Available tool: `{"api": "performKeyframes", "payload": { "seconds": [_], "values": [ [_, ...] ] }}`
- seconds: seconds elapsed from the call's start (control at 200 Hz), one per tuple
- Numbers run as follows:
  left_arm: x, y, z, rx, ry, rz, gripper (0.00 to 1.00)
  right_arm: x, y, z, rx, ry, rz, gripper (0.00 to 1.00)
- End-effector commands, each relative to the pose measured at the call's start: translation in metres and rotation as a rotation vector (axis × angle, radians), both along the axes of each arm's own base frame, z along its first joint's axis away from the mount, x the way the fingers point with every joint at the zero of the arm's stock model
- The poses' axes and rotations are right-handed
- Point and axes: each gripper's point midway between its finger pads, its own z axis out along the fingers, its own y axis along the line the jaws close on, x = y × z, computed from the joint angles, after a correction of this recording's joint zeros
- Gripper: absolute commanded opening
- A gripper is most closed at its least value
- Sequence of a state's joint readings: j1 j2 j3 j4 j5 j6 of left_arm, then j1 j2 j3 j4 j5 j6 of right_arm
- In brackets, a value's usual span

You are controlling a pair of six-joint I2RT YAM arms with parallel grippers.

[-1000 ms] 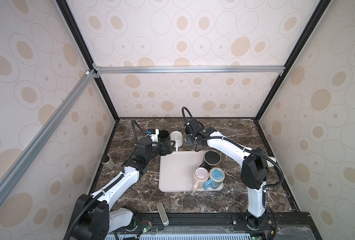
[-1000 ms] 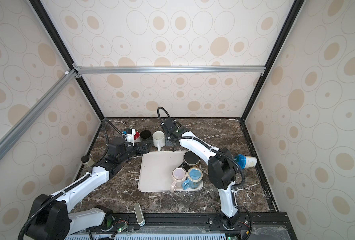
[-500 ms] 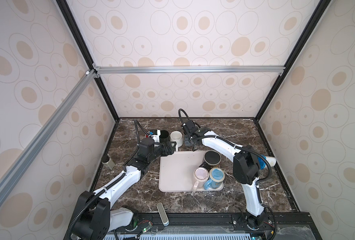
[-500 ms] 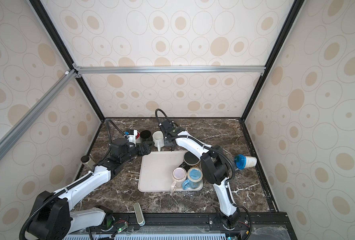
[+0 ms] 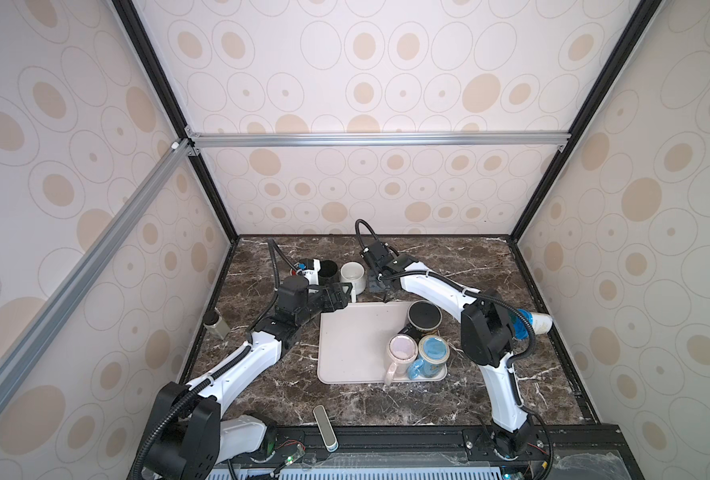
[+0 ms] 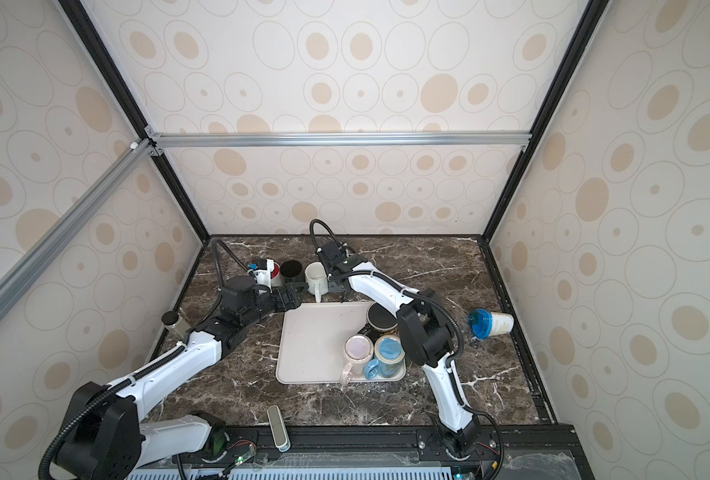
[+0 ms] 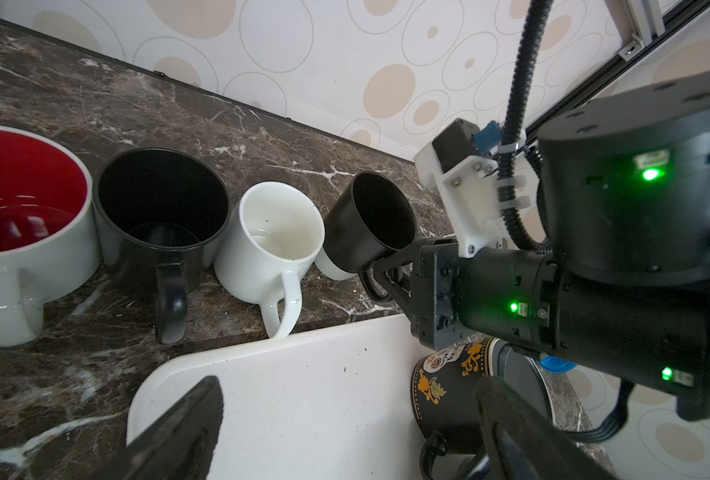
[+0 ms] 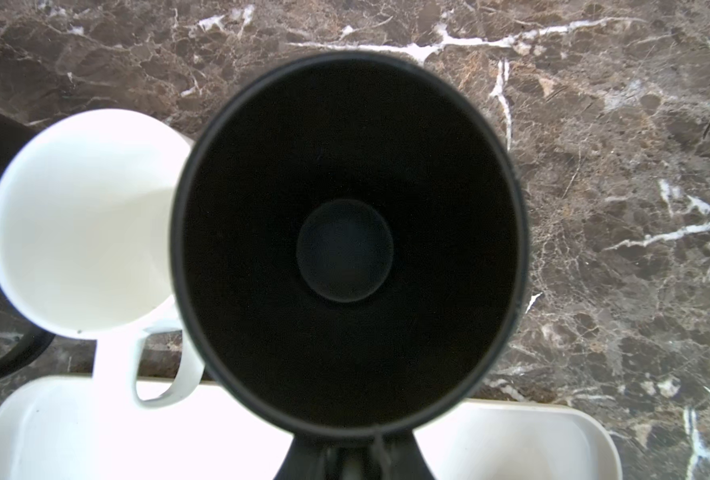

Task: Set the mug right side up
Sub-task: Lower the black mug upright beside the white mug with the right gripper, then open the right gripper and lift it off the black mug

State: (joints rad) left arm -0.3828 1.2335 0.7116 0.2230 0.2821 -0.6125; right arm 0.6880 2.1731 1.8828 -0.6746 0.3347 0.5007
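The tabletop looked like polished dark marble veined with white. The white mug, red-lined mug and wide black mug carried a glossy ceramic glaze; the narrow black mug was matt outside and in. The tray appeared smooth, dull plastic, and the frame bar brushed metal.

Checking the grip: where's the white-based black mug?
Left wrist view: black mug, tilted beside the white mug behind the tray, handle in the right gripper.

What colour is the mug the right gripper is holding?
The mug is black inside and out, white at its base; clearest in the left wrist view.
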Motion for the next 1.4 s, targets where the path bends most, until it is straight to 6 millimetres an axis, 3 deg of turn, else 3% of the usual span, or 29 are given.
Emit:
{"api": "performKeyframes", "payload": {
  "seconds": [0.0, 0.74, 1.395],
  "values": [
    [0.004, -0.003, 0.015, -0.016, -0.040, -0.001, 0.96, 0.012, 0.005, 0.015, 0.040, -0.056, -0.034, 0.00],
    [0.003, -0.003, 0.008, -0.001, -0.010, -0.001, 0.96, 0.009, 0.006, -0.010, 0.026, -0.014, -0.060, 0.00],
    [0.001, -0.004, 0.003, 0.000, 0.000, 0.006, 0.96, 0.004, 0.016, -0.016, 0.048, 0.010, -0.036, 0.02]
  ]
}}
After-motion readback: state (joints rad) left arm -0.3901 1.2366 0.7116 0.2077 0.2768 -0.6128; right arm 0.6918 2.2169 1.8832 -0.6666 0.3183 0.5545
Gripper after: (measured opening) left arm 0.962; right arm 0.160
